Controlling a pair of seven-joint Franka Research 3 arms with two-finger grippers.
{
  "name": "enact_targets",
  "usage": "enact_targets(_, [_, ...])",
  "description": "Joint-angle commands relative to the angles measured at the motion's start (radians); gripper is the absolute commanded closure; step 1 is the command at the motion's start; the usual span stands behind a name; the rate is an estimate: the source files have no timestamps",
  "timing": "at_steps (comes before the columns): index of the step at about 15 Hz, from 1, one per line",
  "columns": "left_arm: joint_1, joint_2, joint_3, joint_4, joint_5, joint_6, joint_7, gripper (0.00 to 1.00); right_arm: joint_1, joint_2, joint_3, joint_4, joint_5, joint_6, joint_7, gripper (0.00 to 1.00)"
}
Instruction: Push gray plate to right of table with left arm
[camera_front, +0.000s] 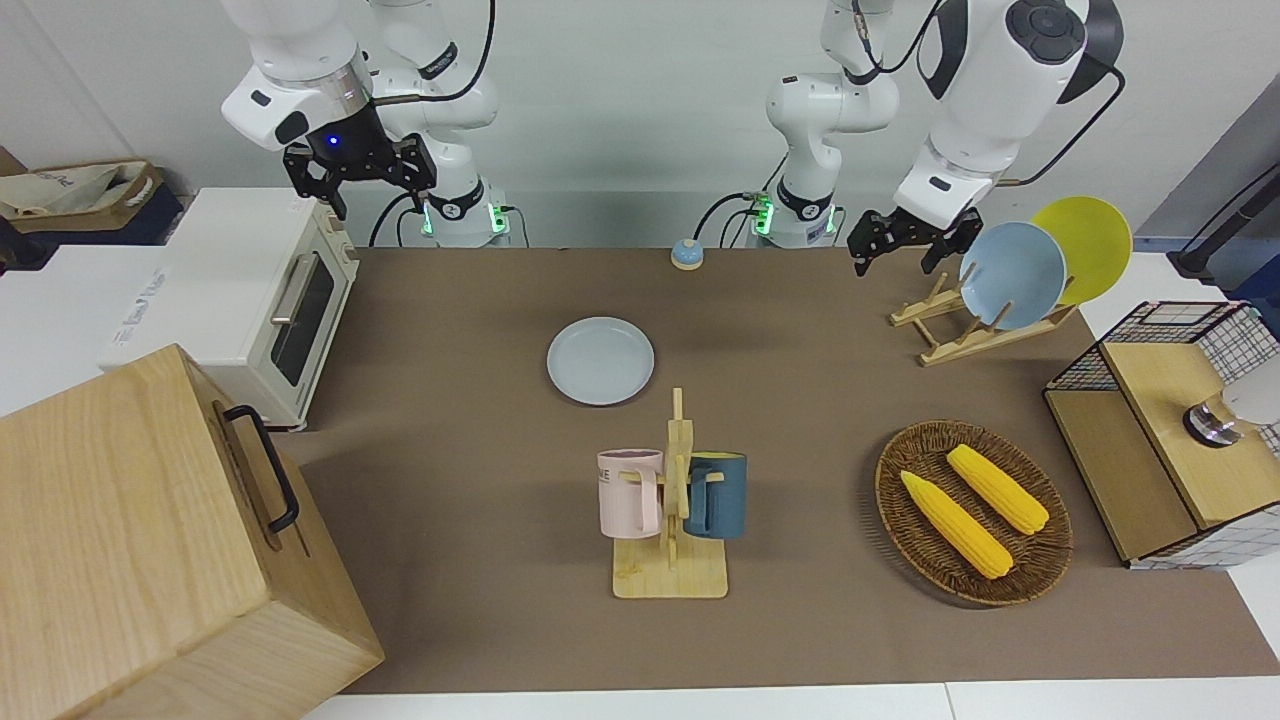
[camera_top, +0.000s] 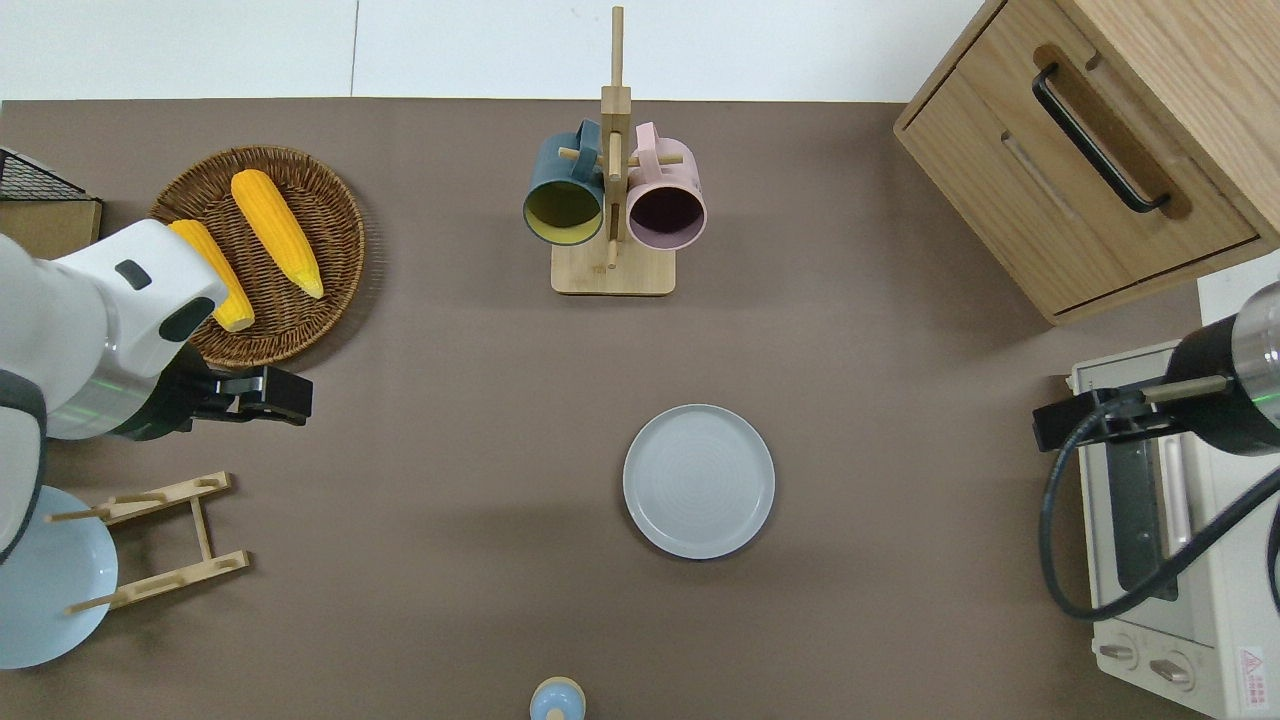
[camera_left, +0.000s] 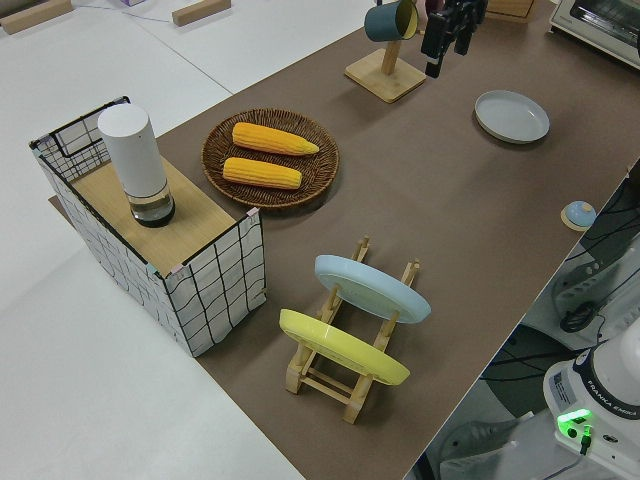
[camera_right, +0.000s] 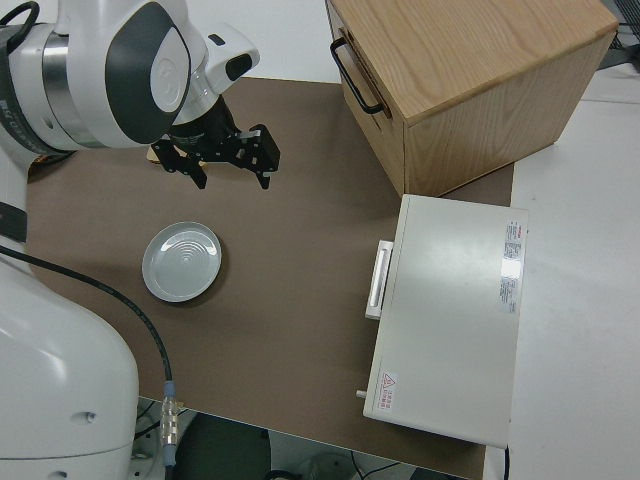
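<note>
The gray plate (camera_front: 600, 360) (camera_top: 699, 481) (camera_left: 511, 116) (camera_right: 181, 261) lies flat near the middle of the brown table (camera_top: 900, 450), nearer to the robots than the mug rack. My left gripper (camera_front: 900, 258) (camera_top: 275, 393) (camera_left: 447, 50) hangs open and empty in the air. It is over bare table between the wicker basket and the plate rack, well away from the gray plate toward the left arm's end. My right gripper (camera_front: 355, 175) is parked, open and empty.
A mug rack (camera_top: 612, 270) holds two mugs. A wicker basket (camera_top: 330, 250) holds two corn cobs. A plate rack (camera_front: 950, 335) carries a light-blue plate (camera_front: 1012, 275) and a yellow plate (camera_front: 1090, 240). A toaster oven (camera_front: 270, 300) and wooden cabinet (camera_top: 1100, 150) stand at the right arm's end.
</note>
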Motion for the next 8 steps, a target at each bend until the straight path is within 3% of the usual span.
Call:
enact_targets(1, [0.010, 0.012, -0.002, 0.052, -0.012, -0.016, 0.017, 0.00, -0.019, -0.002, 0.016, 0.009, 0.004, -0.016, 0.012, 0.017])
enact_targets(8, [0.010, 0.010, 0.002, 0.065, -0.014, -0.005, 0.028, 0.00, -0.019, -0.002, 0.016, 0.009, 0.004, -0.016, 0.012, 0.017])
